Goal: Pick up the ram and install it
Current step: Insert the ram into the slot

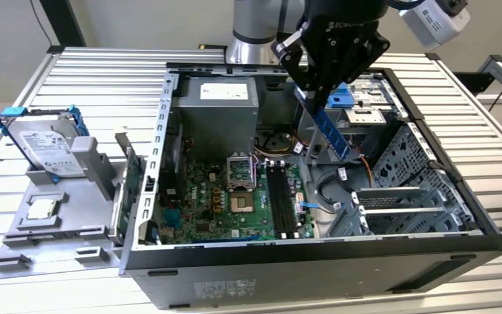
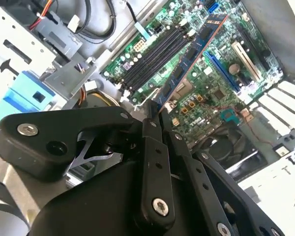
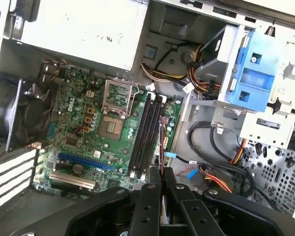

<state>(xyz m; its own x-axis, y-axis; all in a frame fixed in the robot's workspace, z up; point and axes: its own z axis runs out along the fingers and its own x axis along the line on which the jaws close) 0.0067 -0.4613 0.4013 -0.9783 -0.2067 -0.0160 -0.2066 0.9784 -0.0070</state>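
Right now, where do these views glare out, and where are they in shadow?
First wrist view: the power supply washes out white. Second wrist view: the slot covers glare, and the gripper holding the ram is a dark mass. Exterior view: evenly lit, no strong glare.

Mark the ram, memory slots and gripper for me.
ram [image 2: 189, 59]: second wrist view, mid-length of the stick.
memory slots [image 3: 145, 135]: first wrist view, middle of the black bank.
gripper [image 1: 306, 84]: exterior view, between its fingertips, clamping the ram.
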